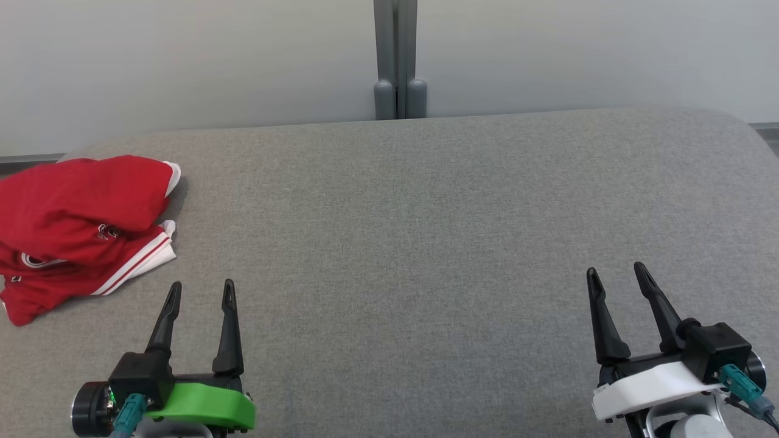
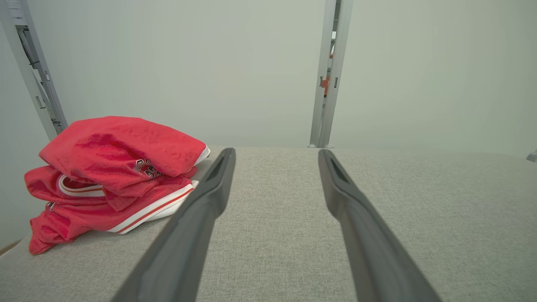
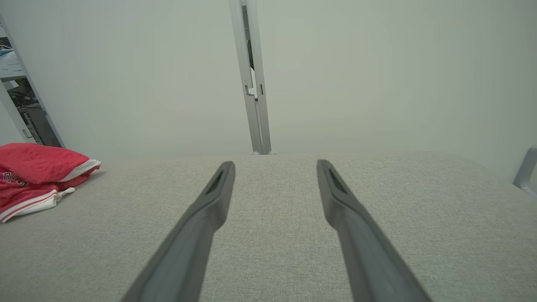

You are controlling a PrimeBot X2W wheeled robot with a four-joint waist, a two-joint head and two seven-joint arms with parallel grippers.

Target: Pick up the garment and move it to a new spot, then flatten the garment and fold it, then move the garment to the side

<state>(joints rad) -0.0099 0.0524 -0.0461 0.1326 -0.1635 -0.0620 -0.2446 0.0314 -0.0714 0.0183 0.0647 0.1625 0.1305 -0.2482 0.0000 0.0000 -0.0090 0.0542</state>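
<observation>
At the near left: our left hand [image 1: 202, 284] sits over the grey worktop [image 1: 395, 243], its two dark fingers spread wide with nothing between them.
At the near right: our right hand [image 1: 614, 269] is spread just as wide and is also empty (its mount is white, the left one's green).
Garment: we see the red garment [image 1: 79, 213], trimmed in white, crumpled in a heap at the worktop's left side. It lies just beyond the left hand without touching its fingers, and well apart from the right hand.
Far edge: a pale wall [image 1: 182, 61] stands behind the worktop, and we see an upright grey post [image 1: 396, 61] at its middle.
</observation>
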